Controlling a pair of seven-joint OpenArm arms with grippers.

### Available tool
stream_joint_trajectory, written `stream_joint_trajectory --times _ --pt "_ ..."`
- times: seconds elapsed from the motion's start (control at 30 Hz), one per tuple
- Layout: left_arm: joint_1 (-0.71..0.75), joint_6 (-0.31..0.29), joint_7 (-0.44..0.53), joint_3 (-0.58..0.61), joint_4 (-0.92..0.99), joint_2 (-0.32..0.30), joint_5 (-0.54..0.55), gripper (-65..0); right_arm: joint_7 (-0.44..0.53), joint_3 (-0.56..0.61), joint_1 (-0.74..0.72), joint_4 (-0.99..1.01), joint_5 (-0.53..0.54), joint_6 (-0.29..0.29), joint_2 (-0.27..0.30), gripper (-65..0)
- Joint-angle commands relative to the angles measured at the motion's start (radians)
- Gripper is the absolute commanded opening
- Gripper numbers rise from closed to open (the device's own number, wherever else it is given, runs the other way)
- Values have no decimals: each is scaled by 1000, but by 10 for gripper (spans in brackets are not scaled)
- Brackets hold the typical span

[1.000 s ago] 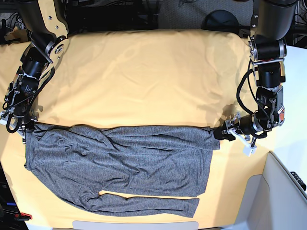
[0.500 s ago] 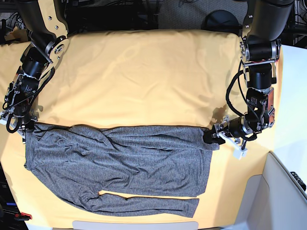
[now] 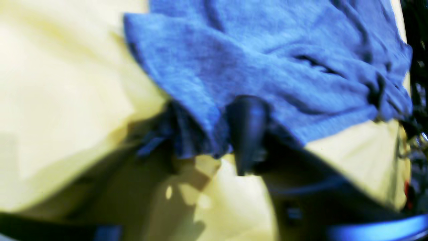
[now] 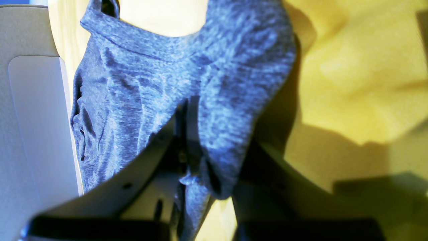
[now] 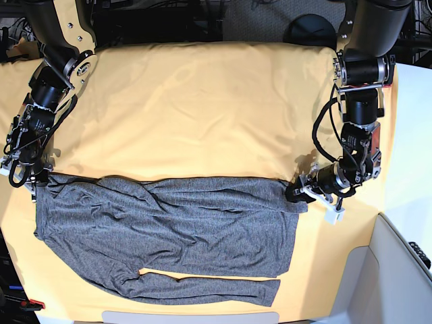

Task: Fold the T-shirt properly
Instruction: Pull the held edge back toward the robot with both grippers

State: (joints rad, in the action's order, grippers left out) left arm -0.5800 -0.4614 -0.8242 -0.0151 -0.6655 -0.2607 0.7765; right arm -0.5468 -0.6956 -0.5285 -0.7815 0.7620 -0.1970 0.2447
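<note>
The dark-grey T-shirt (image 5: 169, 229) lies flat across the near half of the table, one long sleeve along its front edge. My left gripper (image 5: 297, 192) is at the shirt's upper right corner. In the left wrist view, a dark fingertip (image 3: 247, 130) presses over the hem of the T-shirt (image 3: 267, 60), and cloth is bunched in the left gripper (image 3: 214, 140). My right gripper (image 5: 30, 179) is shut on the upper left corner. In the right wrist view, the T-shirt (image 4: 133, 93) is pinched in the right gripper (image 4: 190, 160) below the neckline.
A yellow-orange sheet (image 5: 202, 108) covers the whole table under the shirt. A grey-white panel (image 5: 398, 270) stands at the near right corner. Dark equipment and cables run behind the table's far edge.
My left arm has slid left onto the shirt's upper right corner and its jaws are closing on the cloth. The right arm and the shirt have stayed in place.
</note>
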Motion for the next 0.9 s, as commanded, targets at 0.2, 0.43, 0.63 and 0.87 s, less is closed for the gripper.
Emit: stream_joint_trajectory --times 0.2,0.43,0.63,0.87 --pt "-13 -4 -13 0 -12 -1 2 -649 -118 4 29 -13 -26 -55 -26 -650" --pt "10 -4 -56 -1 -27 -65 5 -649 -255 4 117 -226 -26 -60 -28 -650" --pt "140 -4 -131 -3 -250 -114 5 -649 -325 -2 209 -404 -26 -63 -17 -650" --pt "317 -4 -274 -151 -523 -125 1 -649 -407 -5 314 -551 -25 -63 9 -650"
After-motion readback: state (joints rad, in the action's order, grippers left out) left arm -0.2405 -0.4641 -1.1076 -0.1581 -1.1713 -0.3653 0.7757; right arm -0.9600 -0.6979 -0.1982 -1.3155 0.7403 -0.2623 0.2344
